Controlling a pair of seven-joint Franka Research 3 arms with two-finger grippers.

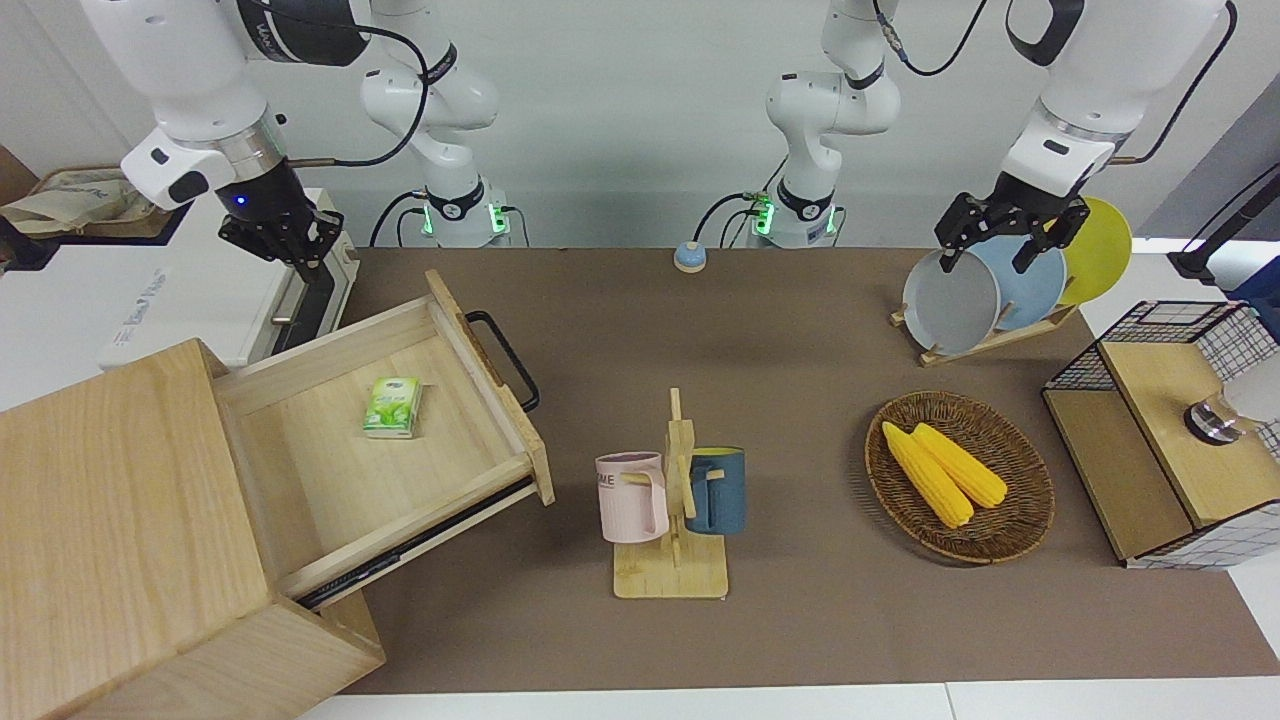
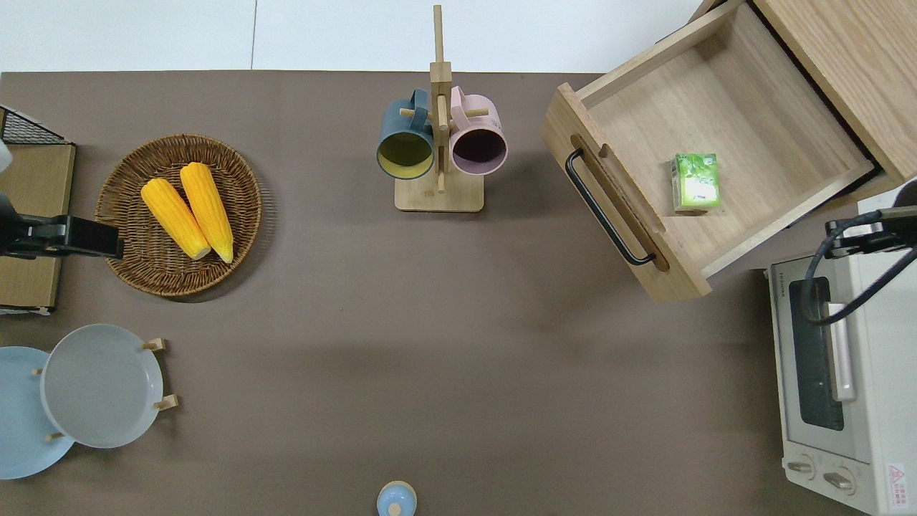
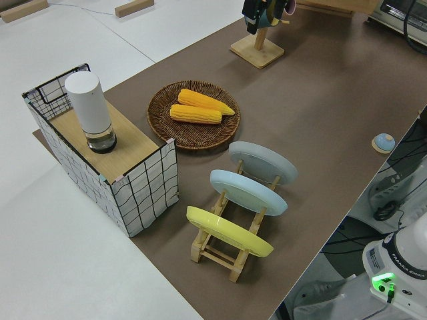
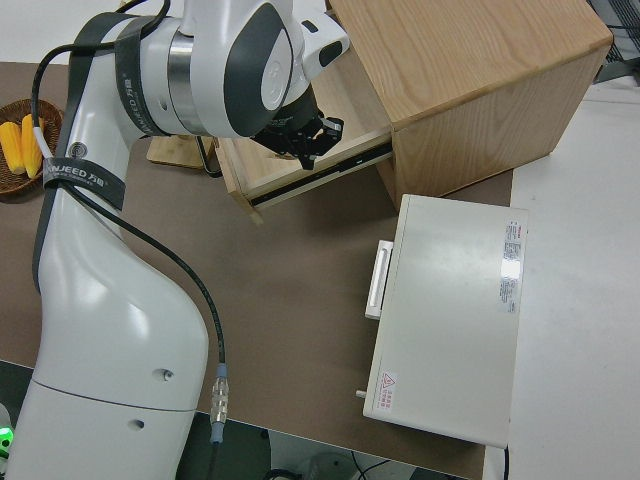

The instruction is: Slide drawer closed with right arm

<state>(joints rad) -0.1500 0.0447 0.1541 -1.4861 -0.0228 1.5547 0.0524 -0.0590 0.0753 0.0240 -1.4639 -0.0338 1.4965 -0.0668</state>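
The drawer (image 1: pixel 330 480) (image 2: pixel 759 122) (image 4: pixel 275 170) stands pulled far out of the pale wooden cabinet (image 1: pixel 110 500) (image 2: pixel 852 64) (image 4: pixel 470 80) at the right arm's end of the table. Its black bar handle (image 1: pixel 510 360) (image 2: pixel 605 208) faces the middle of the table. A green packet (image 1: pixel 393 408) (image 2: pixel 696 180) lies inside. My right gripper (image 1: pixel 290 250) (image 2: pixel 842 236) (image 4: pixel 305 140), with its blue light on, hangs over the gap between the drawer's side wall and the toaster oven, apart from the handle. My left gripper (image 1: pixel 1000 240) is parked and open.
A white toaster oven (image 2: pixel 838 387) (image 4: pixel 450 320) sits nearer to the robots than the drawer. Mid-table stands a mug rack (image 1: pixel 672 520) with a pink and a blue mug. A wicker basket (image 1: pixel 1010 530) holds two corn cobs. A plate rack (image 1: pixel 990 335) and a wire-mesh box (image 1: pixel 1150 470) are at the left arm's end.
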